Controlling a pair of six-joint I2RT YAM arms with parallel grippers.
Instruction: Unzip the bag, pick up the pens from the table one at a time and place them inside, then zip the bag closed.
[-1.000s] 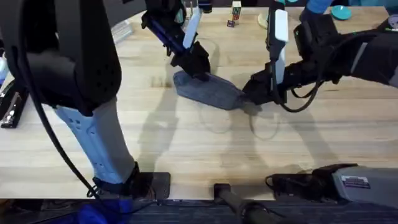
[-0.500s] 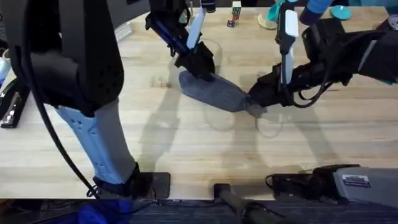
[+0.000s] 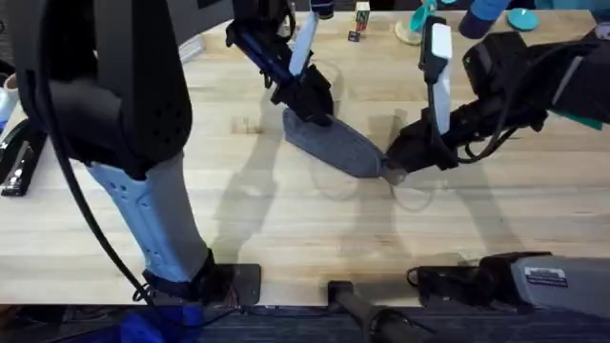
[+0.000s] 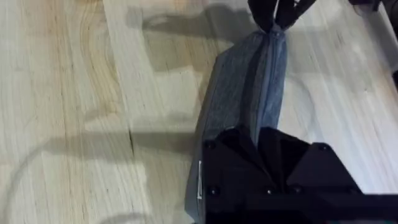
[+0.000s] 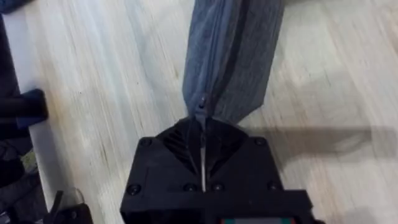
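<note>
near the centre of the overhead frame, slightly above the middle, the bag lies slanted on the tabletop, its upper-left end under the left claw and its lower-right end at the right claw. over the last second both claws and the bag between them have drifted a little to the right in the frame, and the pouch now looks drawn out straighter. in the left wrist view the left claw is pinched closed on the bag's near end, with the zipper seam running away toward the other claw. in the right wrist view the right claw is closed tight on the fabric or the pull at the bag's end; which of the two cannot be told. the zipper line looks shut along its length, so the bag seems stretched taut for holding, and the closing step appears nearly or fully done.
</note>
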